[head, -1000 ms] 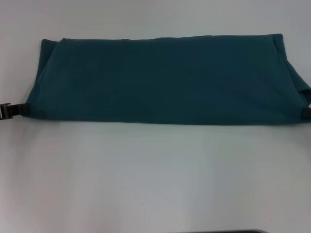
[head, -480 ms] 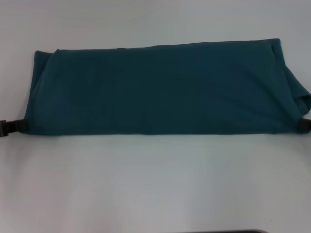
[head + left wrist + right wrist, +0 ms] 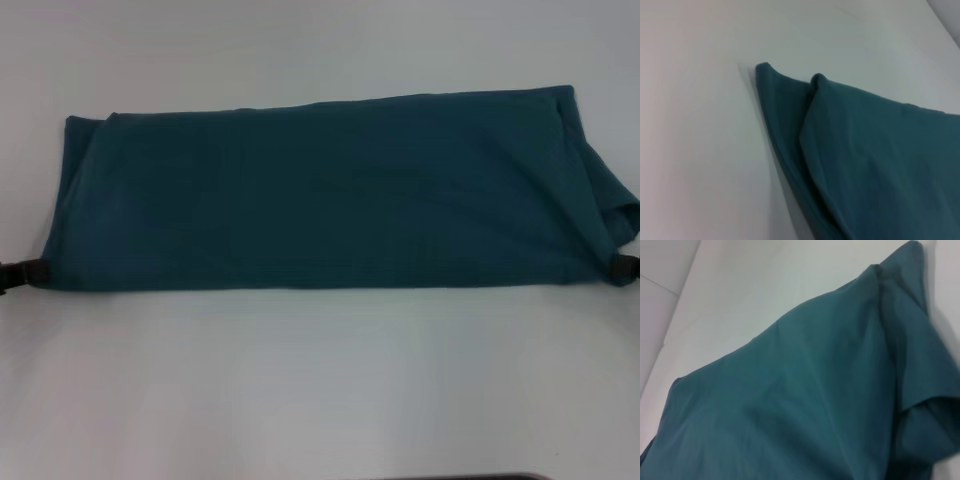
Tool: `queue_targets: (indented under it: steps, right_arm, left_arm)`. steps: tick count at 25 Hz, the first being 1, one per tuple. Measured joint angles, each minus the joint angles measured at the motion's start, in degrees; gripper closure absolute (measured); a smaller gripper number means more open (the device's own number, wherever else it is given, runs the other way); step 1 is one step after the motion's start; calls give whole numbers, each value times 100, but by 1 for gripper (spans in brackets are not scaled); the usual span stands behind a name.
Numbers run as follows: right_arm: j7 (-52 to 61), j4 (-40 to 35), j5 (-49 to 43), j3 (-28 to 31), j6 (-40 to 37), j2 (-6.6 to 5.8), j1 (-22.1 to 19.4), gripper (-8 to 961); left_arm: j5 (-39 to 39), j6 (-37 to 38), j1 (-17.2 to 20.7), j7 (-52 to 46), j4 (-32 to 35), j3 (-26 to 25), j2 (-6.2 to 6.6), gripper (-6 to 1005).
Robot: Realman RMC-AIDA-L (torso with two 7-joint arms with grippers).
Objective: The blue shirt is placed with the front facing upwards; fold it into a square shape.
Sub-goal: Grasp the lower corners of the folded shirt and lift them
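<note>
Now the left claw [image 3: 22, 272] and right claw [image 3: 626, 266] each pinch a near corner of the blue shirt [image 3: 330, 190], which between them could sag or slip if one pulls unevenly.

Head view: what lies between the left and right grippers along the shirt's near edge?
Only the blue shirt, folded into a long band on the white table. The left gripper and right gripper sit at its near corners in the head view.

Both grippers cut off at the head view's edges — left gripper [image 3: 18, 274], right gripper [image 3: 627, 267] — finger state unreadable
</note>
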Motion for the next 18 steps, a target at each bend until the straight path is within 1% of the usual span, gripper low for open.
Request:
queue_targets:
  steps: [9,18]
  right_arm:
    - [0,0,0,42,-23,-45,-121,906]
    - [6,0,0,32,10,-62,-93,904]
  left_arm:
    - [48,263,35,14,-173,-307,69,973]
    - [50,249,4,25,-136,-356,70,970]
